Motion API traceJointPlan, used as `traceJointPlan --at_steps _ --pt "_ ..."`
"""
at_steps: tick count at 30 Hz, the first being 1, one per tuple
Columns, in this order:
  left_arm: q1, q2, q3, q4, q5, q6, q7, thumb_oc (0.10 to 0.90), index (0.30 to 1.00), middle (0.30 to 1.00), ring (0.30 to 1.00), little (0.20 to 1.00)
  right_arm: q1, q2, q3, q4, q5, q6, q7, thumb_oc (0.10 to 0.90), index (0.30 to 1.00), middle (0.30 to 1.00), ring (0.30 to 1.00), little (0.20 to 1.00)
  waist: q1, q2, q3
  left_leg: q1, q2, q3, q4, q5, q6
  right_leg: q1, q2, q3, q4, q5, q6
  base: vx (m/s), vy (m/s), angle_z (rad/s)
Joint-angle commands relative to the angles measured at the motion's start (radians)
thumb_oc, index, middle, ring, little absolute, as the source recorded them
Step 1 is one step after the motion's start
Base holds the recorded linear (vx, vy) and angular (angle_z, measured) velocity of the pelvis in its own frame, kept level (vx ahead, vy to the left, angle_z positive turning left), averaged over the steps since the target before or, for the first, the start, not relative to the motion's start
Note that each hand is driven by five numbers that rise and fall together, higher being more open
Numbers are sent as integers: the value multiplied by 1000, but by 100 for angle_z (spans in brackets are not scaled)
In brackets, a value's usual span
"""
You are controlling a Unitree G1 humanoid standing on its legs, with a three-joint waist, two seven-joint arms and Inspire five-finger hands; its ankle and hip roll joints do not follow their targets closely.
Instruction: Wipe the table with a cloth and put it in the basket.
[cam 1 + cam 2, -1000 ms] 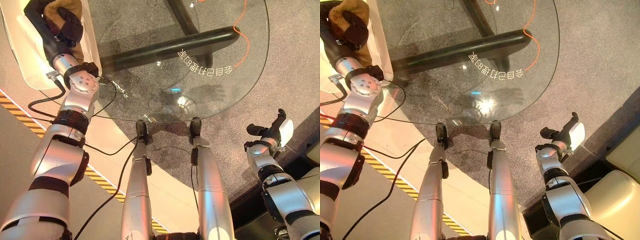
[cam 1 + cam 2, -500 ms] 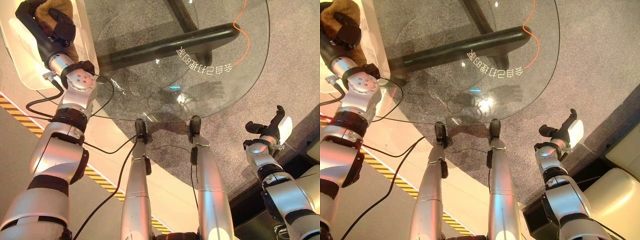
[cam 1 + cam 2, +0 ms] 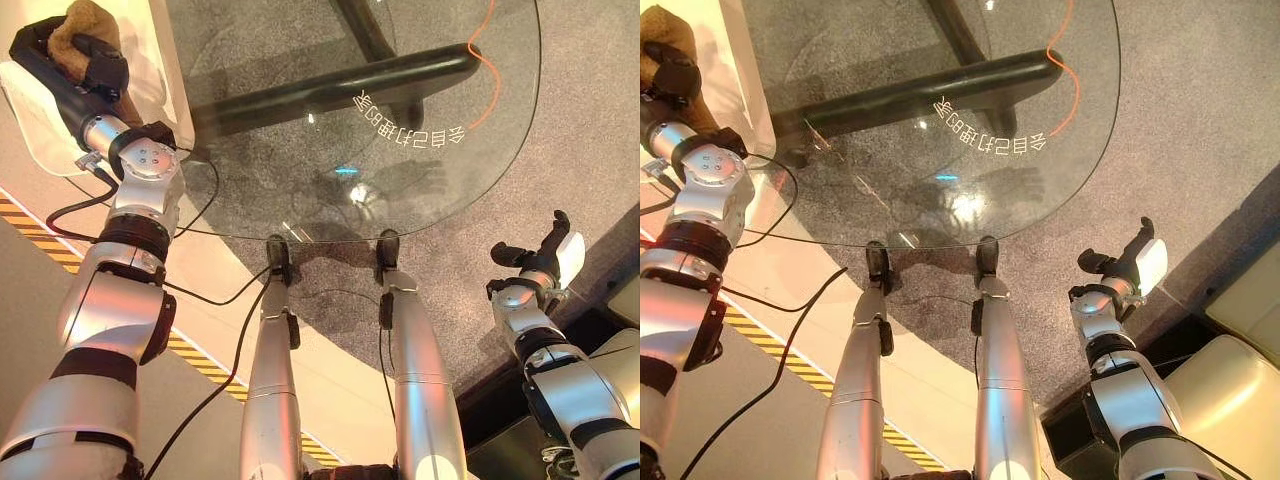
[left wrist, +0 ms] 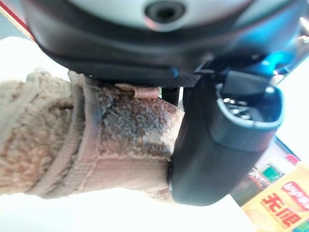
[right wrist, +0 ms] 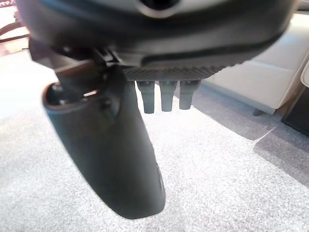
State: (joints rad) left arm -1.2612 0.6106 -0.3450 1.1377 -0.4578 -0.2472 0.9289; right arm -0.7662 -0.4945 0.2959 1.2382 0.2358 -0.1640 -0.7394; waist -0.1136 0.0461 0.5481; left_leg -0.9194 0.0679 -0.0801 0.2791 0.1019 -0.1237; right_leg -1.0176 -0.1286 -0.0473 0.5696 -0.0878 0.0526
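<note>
A tan fleecy cloth (image 3: pixel 85 22) is bunched in my left hand (image 3: pixel 62 72), whose fingers and thumb are curled round it. The hand holds it over the white basket (image 3: pixel 163 70) that stands by the left edge of the round glass table (image 3: pixel 420 190). In the left wrist view the cloth (image 4: pixel 72 140) fills the space beside the thumb (image 4: pixel 222 135), with the basket's white inside below it. My right hand (image 3: pixel 540 262) hangs off the table's right side over the grey carpet, with its fingers straight and nothing in it; its thumb (image 5: pixel 106 145) stands apart from them.
The table's black leg bar (image 3: pixel 340 90) and an orange cable (image 3: pixel 492 80) show through the glass. A yellow-black floor stripe (image 3: pixel 30 235) runs at the left. A cream sofa (image 3: pixel 1230 400) stands at the lower right. A yellow snack packet (image 4: pixel 285 203) lies near the basket.
My left hand has carried the cloth further left and away from the table, deeper over the basket. The right hand held still.
</note>
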Motion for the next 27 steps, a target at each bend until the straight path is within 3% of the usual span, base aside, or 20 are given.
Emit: traceJointPlan --at_steps 1,8,10,11,12,27 --pt "-133 151 48 37 -6 -48 86 100 300 300 300 200 24 -60 10 3 5 -17 -55 800 900 900 900 900 15 -11 -28 12 -79 101 77 -102 85 54 120 -3 -128 41 -11 0 0 0" --pt "-134 156 46 54 -32 -47 61 100 300 300 300 200 21 -63 8 11 5 -20 -53 800 900 900 900 900 15 -12 -28 10 -80 101 79 -103 86 51 120 -3 -128 43 -10 0 0 0" --pt "-134 155 46 56 -36 -48 51 141 335 335 335 241 22 -62 9 11 6 -21 -53 800 900 900 900 900 15 -12 -28 9 -80 101 78 -103 86 50 120 -3 -128 44 -10 0 0 0" --pt "-135 156 48 56 -37 -48 43 731 841 841 841 831 24 -64 6 9 3 -23 -49 800 900 900 900 900 14 -14 -28 7 -81 101 79 -102 86 49 120 -3 -129 45 -10 0 0 0" --pt "-137 158 46 54 -41 -44 36 800 900 900 900 900 24 -65 4 7 2 -23 -48 800 900 900 900 900 14 -13 -28 6 -80 101 78 -102 86 48 120 -3 -129 45 -10 0 0 0" --pt "-133 150 38 38 -47 -62 33 800 900 900 900 900 31 -65 9 2 1 -26 -51 800 900 900 900 900 13 -11 -28 5 -81 101 80 -101 87 46 119 -2 -128 47 -8 0 0 0"
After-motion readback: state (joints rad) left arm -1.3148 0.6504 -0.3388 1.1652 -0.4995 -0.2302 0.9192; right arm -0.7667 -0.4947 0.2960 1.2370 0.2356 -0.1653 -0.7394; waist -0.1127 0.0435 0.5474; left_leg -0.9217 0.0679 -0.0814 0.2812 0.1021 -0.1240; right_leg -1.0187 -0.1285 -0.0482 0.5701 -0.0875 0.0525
